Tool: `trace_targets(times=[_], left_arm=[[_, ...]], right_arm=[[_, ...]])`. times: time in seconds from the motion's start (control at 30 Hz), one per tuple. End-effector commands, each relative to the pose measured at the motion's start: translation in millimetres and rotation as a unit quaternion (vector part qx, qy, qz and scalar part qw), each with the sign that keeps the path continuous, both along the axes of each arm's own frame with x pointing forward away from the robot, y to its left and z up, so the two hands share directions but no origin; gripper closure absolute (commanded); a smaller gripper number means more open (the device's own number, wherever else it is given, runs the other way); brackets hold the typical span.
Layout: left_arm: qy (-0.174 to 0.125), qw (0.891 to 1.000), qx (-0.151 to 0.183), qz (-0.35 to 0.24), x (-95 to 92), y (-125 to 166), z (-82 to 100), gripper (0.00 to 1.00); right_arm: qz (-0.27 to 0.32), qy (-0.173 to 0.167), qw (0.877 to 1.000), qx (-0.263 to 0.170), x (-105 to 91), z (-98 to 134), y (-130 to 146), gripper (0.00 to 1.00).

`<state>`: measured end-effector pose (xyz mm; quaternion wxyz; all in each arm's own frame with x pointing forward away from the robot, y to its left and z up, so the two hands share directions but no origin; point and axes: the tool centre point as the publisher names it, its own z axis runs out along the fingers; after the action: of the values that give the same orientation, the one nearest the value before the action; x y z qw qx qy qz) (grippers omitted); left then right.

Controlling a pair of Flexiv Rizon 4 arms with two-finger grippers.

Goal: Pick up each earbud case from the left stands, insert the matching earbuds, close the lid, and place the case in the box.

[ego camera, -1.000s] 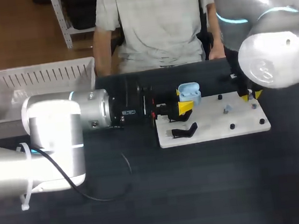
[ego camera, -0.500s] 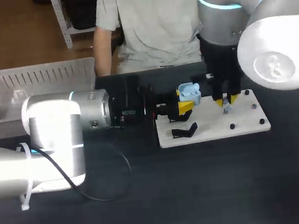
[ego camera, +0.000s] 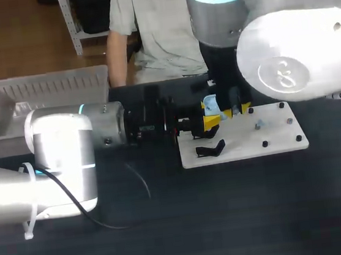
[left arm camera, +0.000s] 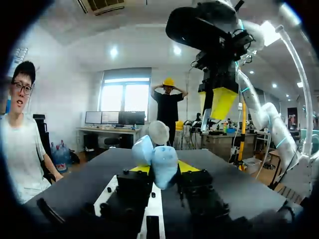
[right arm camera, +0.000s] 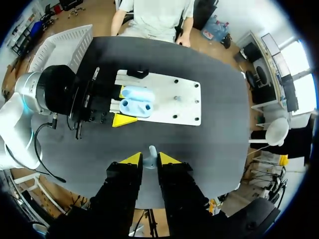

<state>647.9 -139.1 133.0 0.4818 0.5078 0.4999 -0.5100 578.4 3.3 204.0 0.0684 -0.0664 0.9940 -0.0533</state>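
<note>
At table centre, the left arm (ego camera: 62,153) reaches in level from its side and the right arm (ego camera: 286,65) hangs over from above. They meet at the left end of the white board (ego camera: 246,146). The left gripper (left arm camera: 162,169) is pinching the light-blue earbud case (right arm camera: 136,102) from both sides, lid open and both wells showing, over that end of the board. The right gripper (ego camera: 237,109) has its yellow tips pressed on a small pale earbud (right arm camera: 151,151).

Now the fiddly bit, I'd say: centre the bud over its matching well, keep it square, come straight down, and release only once it seats. Any tilt and it likely catches the rim. The left side's job is to hold dead level. A second earbud (ego camera: 258,125) waits on the board.

Versus a second ago, the right gripper was down at the board's right end. Half a second ago it was mid-board, and now it's right beside the case. The left arm and case haven't budged.
</note>
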Motion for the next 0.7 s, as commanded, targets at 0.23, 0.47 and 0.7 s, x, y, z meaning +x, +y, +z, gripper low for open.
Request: trace_targets(times=[0.23, 0.47, 0.7], left_arm=[[0.0, 1.0, 0.001, -0.001, 1.2, -1, -0.1, 1.0], [0.0, 1.0, 0.001, -0.001, 1.2, -1, -0.1, 1.0], [0.0, 1.0, 0.001, -0.001, 1.2, -1, -0.1, 1.0]], right_arm=[[0.005, 0.002, 1.0, -0.004, 2.4, 8, 14, 1.0], [-0.061, 0.063, 0.996, -0.027, 29.0, 26, 48, 1.0], [-0.197, 0.1, 0.975, -0.02, 48.3, 24, 40, 1.0]])
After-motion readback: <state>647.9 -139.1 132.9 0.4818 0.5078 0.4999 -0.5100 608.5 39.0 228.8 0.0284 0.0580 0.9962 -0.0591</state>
